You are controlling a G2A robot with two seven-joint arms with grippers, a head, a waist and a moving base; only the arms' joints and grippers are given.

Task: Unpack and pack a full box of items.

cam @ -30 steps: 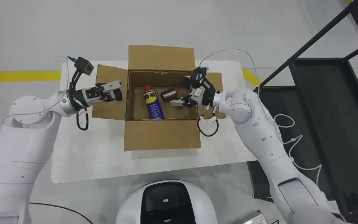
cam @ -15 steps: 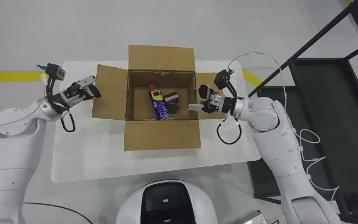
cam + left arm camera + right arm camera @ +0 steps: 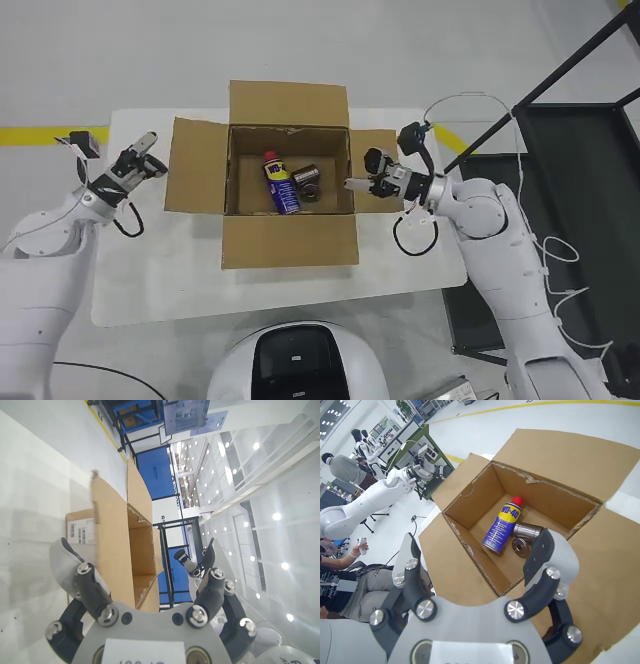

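Both arms' jaws gape wide and empty outside the box (image 3: 290,242); a careless reach could snag a flap or roll the spray can (image 3: 277,183).

White table (image 3: 160,285); yellow floor line (image 3: 40,134) beyond it; black rack (image 3: 575,150) at its right.

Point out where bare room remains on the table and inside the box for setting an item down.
Widest free patch: the table strip between the box front flap and the near edge. Inside the box, bare floor lies between the spray can and the wall toward the left gripper. Crowded: mid-floor, where the metal part sits beside the can.
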